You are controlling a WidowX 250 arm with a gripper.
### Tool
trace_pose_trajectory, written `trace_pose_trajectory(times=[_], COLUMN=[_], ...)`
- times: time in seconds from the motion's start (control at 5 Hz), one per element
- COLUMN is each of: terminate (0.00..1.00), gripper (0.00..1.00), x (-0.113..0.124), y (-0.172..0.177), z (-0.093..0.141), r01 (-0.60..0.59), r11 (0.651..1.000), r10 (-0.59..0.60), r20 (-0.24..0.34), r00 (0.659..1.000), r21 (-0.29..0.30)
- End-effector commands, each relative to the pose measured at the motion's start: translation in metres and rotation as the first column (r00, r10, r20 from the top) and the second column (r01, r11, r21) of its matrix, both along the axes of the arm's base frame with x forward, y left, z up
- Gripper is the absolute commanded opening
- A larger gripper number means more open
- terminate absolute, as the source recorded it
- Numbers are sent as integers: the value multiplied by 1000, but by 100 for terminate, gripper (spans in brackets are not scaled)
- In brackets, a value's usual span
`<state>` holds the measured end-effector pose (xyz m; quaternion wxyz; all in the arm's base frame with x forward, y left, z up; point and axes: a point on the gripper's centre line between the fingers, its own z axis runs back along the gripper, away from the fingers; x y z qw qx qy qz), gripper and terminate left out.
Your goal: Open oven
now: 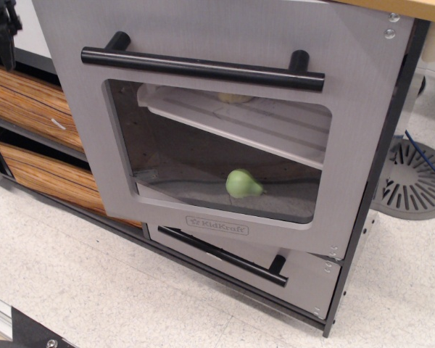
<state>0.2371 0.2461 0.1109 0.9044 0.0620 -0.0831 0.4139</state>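
Note:
The grey toy oven's large silver door (203,29) has a long black bar handle (203,67), a clear rounded window (196,145) and a "KidKraft" logo (217,226). The door stands ajar: its left edge sits out in front of the cabinet, and the right edge stays at the frame. A green toy pear (242,183) lies inside, under a white shelf (261,119). My gripper (1,32) shows only as a dark shape at the top left corner, clear of the door and holding nothing that I can see. One finger shows, pointing down; the rest is cut off by the frame.
A smaller windowless grey drawer (304,272) with a black bar handle (221,254) sits under the door. Wood-grain drawers (29,94) are to the left. A round grey slotted disc (417,181) lies on the floor at right. A wooden countertop (420,7) runs above.

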Motion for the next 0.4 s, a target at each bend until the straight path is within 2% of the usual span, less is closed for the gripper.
trace_pose_trajectory(times=[0.0, 0.2], terminate=[0, 0], gripper=[100, 100], x=[24, 40], y=[5, -2], z=[22, 23], r01=[-118, -178], r11=[993, 984], r10=[118, 179], r20=[51, 70], r00=[992, 981], r21=[5, -19])
